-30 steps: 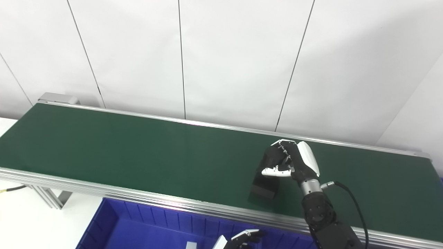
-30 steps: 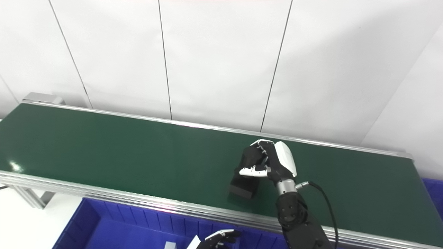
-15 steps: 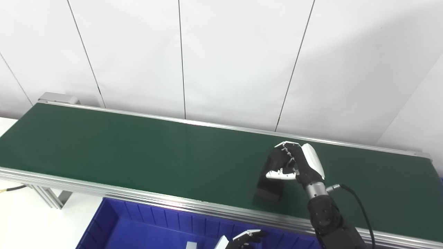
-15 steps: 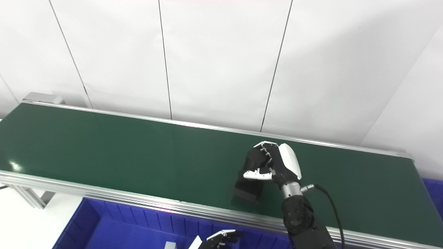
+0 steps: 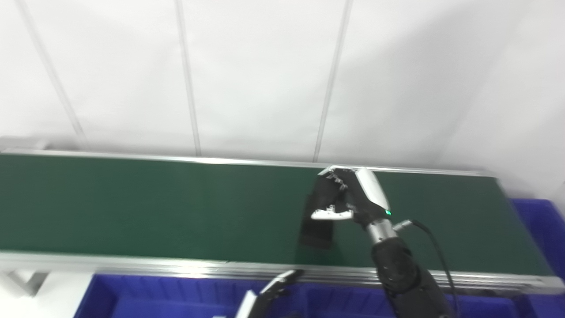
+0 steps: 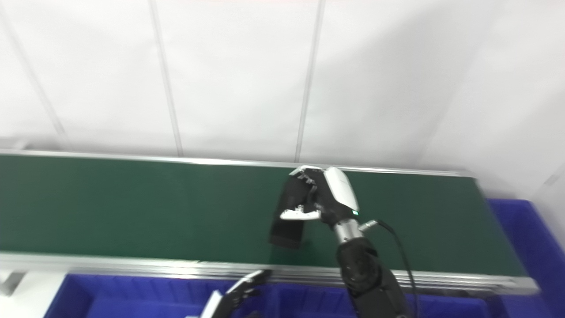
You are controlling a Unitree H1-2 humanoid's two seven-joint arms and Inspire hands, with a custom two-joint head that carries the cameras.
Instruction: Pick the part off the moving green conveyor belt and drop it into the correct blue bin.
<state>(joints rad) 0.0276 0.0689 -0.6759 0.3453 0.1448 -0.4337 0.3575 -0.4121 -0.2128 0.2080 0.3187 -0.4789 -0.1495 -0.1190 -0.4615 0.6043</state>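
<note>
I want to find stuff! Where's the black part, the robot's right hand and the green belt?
black part (image 5: 316,229), left eye view, lower end
right hand (image 5: 353,198), left eye view, its middle
green belt (image 6: 110,207), right eye view, bare surface

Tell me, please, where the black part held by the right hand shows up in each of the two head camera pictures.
Left eye view: the black part sits right of centre, over the green belt, in the right hand.
Right eye view: the black part sits almost at centre, nearer the left.
Shared landmark: the blue bin past the belt's right end.
</note>
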